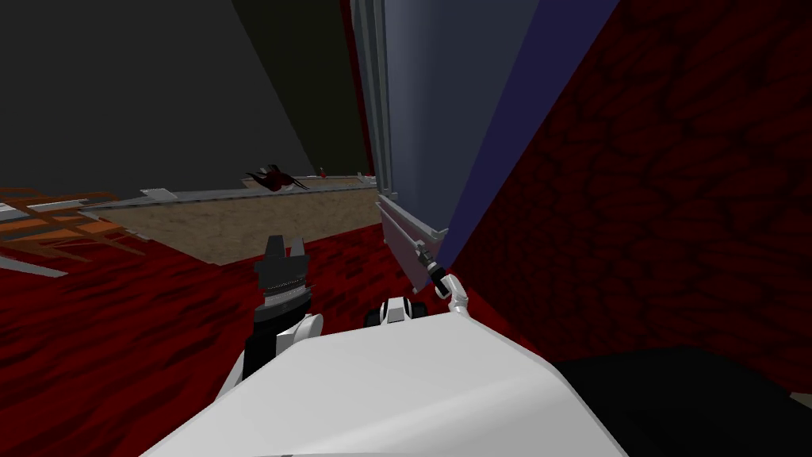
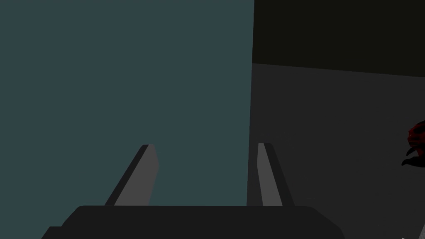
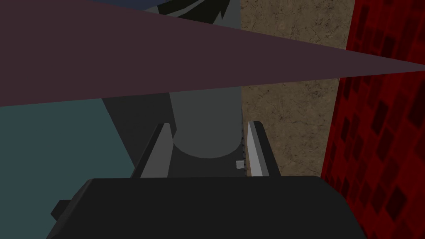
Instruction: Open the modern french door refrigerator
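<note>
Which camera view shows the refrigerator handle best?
The right wrist view: the right gripper grips the grey round handle. In the head view that gripper is small at the refrigerator, the handle too small to tell. The left wrist view faces a flat teal surface.

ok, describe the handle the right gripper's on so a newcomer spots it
Start at the tall grey-blue fridge. Low on it, the right gripper is shut on a grey bar, the handle. It is round, whereas the panels around it are flat.

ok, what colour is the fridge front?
The refrigerator is plain blue-grey with no pattern. The head view shows it best.
</note>
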Robot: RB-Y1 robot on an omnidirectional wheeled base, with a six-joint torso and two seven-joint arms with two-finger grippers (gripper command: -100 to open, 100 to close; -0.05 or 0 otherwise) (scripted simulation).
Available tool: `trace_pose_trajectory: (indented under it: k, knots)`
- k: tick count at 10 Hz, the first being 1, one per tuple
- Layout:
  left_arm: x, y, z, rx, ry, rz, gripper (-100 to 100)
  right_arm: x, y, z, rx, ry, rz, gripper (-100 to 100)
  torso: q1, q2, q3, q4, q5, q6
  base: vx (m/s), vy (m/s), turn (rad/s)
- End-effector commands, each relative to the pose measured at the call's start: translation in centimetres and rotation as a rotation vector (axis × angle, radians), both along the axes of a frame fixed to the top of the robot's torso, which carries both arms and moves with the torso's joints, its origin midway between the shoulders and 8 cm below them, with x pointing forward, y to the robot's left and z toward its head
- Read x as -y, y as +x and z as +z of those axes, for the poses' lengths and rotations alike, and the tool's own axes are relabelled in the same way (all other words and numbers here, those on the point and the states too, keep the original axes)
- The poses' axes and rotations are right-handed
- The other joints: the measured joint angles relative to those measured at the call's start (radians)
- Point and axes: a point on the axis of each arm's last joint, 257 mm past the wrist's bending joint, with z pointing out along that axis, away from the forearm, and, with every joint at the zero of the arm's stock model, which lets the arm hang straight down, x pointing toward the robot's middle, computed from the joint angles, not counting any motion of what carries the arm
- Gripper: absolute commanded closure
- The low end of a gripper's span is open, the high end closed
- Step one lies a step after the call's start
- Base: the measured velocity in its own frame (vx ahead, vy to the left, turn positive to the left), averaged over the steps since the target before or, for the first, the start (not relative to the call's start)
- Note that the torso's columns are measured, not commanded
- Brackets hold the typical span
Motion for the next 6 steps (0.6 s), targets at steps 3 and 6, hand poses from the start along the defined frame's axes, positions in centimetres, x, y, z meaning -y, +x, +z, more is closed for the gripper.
trace_pose_trajectory:
  k: [3,6]
  knots:
    - [0.0,0.0,0.0,0.0,0.0,0.0,0,0.9,-1.5,0.1,0.007,-0.01,0.088,100,-0.002,-0.003,-0.002,0.001,0.0,-0.002,0.043,0.185,-0.197]
    - [0.0,0.0,0.0,0.0,0.0,0.0,0,1.5,-2.8,0.2,0.005,-0.01,0.152,100,-0.002,-0.002,-0.002,0.001,0.0,-0.002,0.036,0.166,-0.207]
